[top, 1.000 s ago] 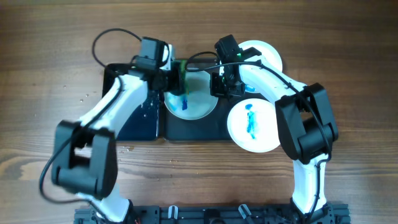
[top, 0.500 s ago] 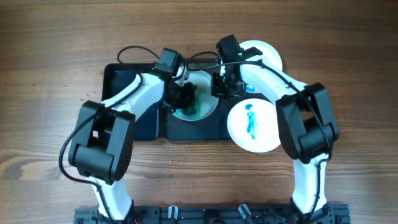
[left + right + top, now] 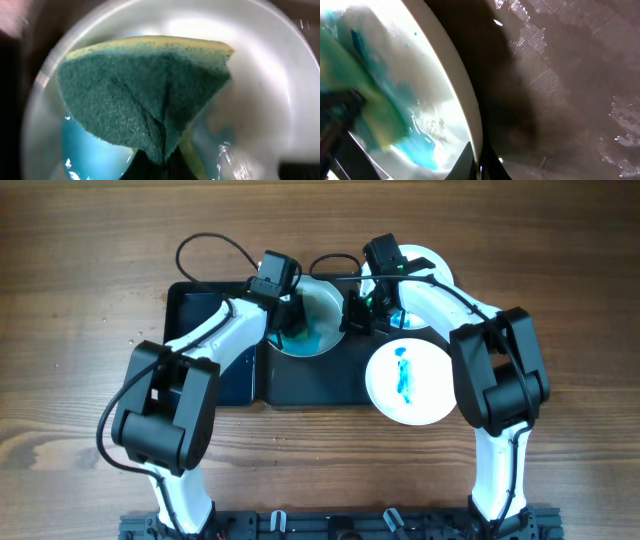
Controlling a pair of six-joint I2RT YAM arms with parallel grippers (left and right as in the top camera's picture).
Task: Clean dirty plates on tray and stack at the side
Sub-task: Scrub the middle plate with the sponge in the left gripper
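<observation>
left fingers (image 3: pixel 145 170) clamped tight on sponge (image 3: pixel 150 95), yellow side pressed on plate (image 3: pixel 270 85). plate sits in tray (image 3: pixel 310 385), right section, between both arms. right fingers (image 3: pixel 495 167) nearly closed, look pinched on plate's right rim, rim running between them. key bit: blue smear (image 3: pixel 85 150) lies lower left of sponge in left wrist view. next wipe probably has to sweep that way, away from right arm's hold. second dirty plate (image 3: pixel 405 380) on right end of tray, nearer right arm.

Green sponge (image 3: pixel 145 100), yellow-backed; white plate (image 3: pixel 265 90) streaked blue.
</observation>
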